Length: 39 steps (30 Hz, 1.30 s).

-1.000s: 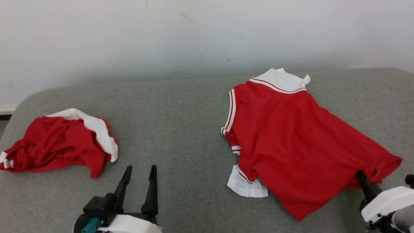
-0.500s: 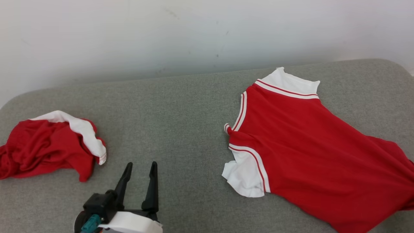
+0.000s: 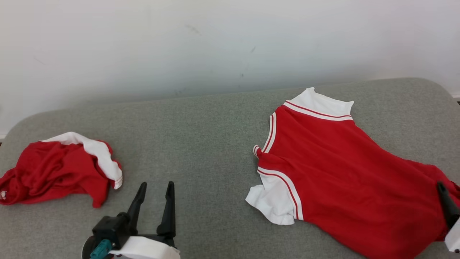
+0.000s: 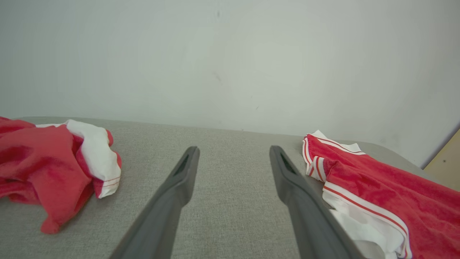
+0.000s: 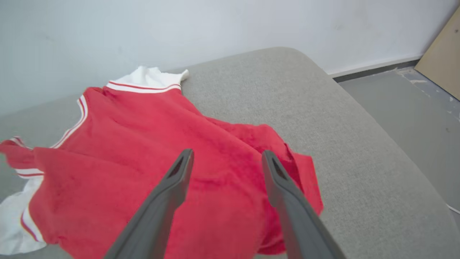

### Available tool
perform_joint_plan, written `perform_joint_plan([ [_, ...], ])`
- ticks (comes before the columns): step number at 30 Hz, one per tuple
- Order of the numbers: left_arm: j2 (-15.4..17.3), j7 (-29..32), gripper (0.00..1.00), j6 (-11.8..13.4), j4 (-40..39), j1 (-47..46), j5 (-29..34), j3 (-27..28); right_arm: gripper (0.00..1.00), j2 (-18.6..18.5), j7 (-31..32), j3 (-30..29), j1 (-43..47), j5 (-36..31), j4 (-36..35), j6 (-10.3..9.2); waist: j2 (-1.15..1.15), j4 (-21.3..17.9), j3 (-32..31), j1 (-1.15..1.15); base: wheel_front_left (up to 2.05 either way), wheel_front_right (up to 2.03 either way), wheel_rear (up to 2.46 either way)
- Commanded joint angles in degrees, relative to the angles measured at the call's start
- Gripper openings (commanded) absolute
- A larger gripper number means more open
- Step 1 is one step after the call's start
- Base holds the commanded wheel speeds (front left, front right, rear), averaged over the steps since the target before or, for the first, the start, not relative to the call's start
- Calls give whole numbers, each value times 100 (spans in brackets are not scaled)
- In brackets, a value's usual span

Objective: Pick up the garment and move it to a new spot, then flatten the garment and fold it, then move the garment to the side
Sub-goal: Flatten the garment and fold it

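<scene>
**Red shirt spread on the right of the couch, both grippers open**

The red shirt (image 3: 341, 172) lies on the right half of the grey upholstered couch seat (image 3: 197, 144). It is mostly spread out, its white collar band towards the wall (image 3: 179, 43) and its hem towards the seat's right end. A white sleeve (image 3: 275, 201) with red stripes sticks out from the shirt's left edge, slightly rumpled. In the right wrist view the hem corner (image 5: 298, 169) is bunched and folded over on itself, while the body of the shirt is fairly smooth.

The right gripper (image 5: 227, 154) stands over the hem end of the shirt with its two dark fingers spread apart and no cloth pinched between them. Whether the fingertips touch the fabric cannot be told. In the head view one of its fingers (image 3: 446, 203) shows at the right edge, against the red cloth.

The left gripper (image 3: 156, 185) sits low over bare seat fabric, its fingers wide apart and holding nothing. It lies between the shirt and a second, crumpled red-and-white garment (image 3: 54, 172), which is heaped at the seat's left end, well apart from the shirt.

Past the seat's right end the right wrist view shows grey floor (image 5: 413, 108) and a tan board (image 5: 442, 54).
</scene>
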Motion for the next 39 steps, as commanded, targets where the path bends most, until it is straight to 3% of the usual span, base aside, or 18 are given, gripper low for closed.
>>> perform_joint_plan([
  [1, 22, -3, 100, -17, -25, 56, 67, -1, 100, 128, -72, 49, 132, -25, -241, -12, -1, -46, -42, 0, 0, 0, 0],
  [7, 22, -2, 100, -29, -44, 43, 97, -13, 100, 511, -503, 331, 287, -326, -894, -11, -1, -117, -60, 0, 0, 0, 0],
  [9, 22, -2, 100, -61, -34, 0, 82, -47, 100, 663, -1033, 570, 362, -356, -1046, -12, -1, -149, -46, 0, 0, 0, 0],
  [16, 21, -2, 100, -123, 10, -129, 17, -189, 100, 869, -2302, 898, 409, -393, -634, -11, -1, -238, -48, 0, 0, 0, 0],
  [22, 22, 34, 100, -289, 359, -373, -115, -418, 100, 828, -2898, 1019, 233, -365, -347, -11, -1, -333, 31, 0, 0, 0, 0],
  [27, 30, 644, 100, -495, 971, -1041, -68, -833, 100, 748, -3321, 1183, 43, -342, -66, -11, -1, -452, 204, 0, 0, 0, 0],
  [39, 23, 2117, 100, -645, 2071, -2526, -593, -1274, 100, 736, -4000, 1764, -454, 10, 588, -11, -1, -1101, 827, 0, 0, 0, 0],
])
